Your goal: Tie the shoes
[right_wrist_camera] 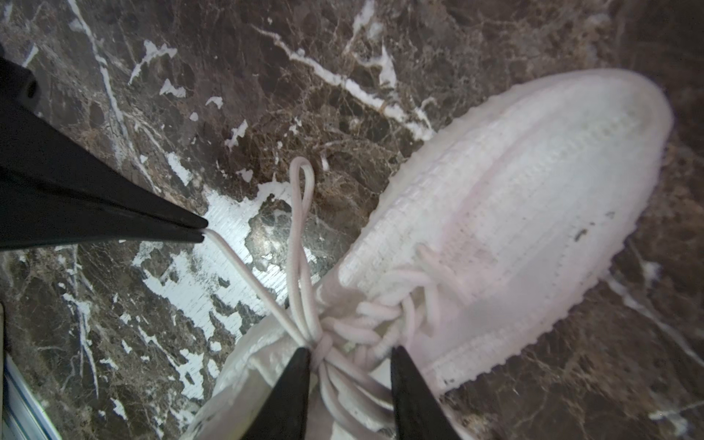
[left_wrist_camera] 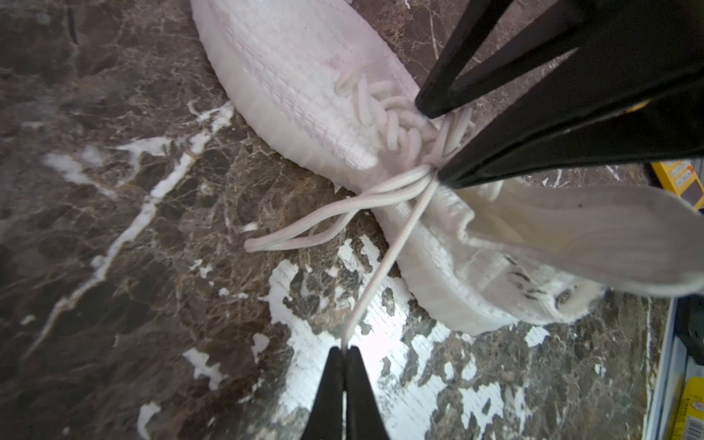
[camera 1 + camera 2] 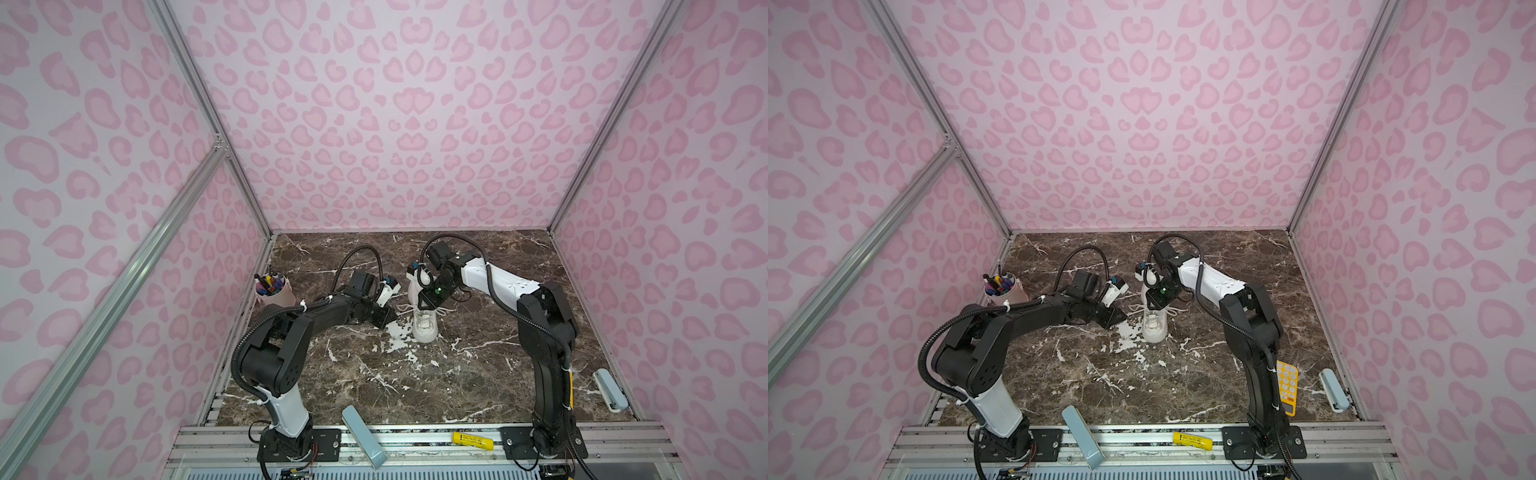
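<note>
The left pincer [image 2: 344, 348] is pressed together on a single lace [image 2: 384, 263], which runs taut from it to the sneaker [image 3: 424, 328] on its right. The right pincer [image 1: 348, 352] stands spread, straddling the knot [image 1: 324, 343] at the shoe's throat without clamping it. A slack loop [image 1: 301, 190] lies on the table [image 3: 478, 374] just left of the sneaker, which sits mid-table, toe toward the far edge. The step in hand looks like cinching the knot. Next, the right pincer probably needs to close on an opposing strand and pull rightward, gently, so the loop doesn't slip through.
</note>
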You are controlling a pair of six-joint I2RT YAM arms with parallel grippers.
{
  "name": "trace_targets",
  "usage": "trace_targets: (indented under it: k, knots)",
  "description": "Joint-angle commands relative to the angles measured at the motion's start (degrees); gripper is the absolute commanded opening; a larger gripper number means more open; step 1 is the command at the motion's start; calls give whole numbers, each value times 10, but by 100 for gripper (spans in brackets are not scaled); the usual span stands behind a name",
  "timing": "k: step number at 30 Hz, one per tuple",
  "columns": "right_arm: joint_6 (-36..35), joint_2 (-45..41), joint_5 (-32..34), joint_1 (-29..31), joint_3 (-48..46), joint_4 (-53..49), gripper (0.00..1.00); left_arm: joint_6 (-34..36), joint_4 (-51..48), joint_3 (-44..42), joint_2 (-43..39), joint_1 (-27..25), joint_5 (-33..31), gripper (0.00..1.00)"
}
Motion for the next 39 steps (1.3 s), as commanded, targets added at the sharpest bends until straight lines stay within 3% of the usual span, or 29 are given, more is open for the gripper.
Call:
trace_targets:
  k: [1,9,13,17,22,23,24,25,30,35,37,39]
  knots:
    - [-1,7,18,-1,-2,-12,37,-20,-1,-9,-10,0,-42,0]
    - [-1,7,24,-1,-4,-15,37,-39,-6,-8,-12,-1,-77,0]
    - [1,5,19,-1,-3,-14,37,-24,-22,14,5,-9,-52,1]
    - [4,-1,6,-1,7,-12,37,-13,-24,25,14,-23,-40,11]
    - [14,-15,-9,-1,27,-13,37,-18,-11,21,1,-25,-43,33]
    - [17,-19,-9,-1,32,-12,38,-16,-11,20,-2,-25,-43,44]
    - [19,-23,-9,-1,36,-15,38,-15,-11,19,-6,-25,-47,77]
    - [20,-26,-6,-1,40,-17,38,-14,-13,18,-9,-25,-51,97]
    - [35,-57,-3,-13,34,-5,40,-22,12,-5,-52,-17,-80,97]
    - [75,-134,-1,-47,-44,76,45,-60,102,-51,-137,19,-104,97]
    - [87,-165,0,-68,-76,105,52,-63,122,-61,-170,38,-102,97]
    - [99,-194,2,-95,-124,134,67,-55,137,-69,-202,51,-109,97]
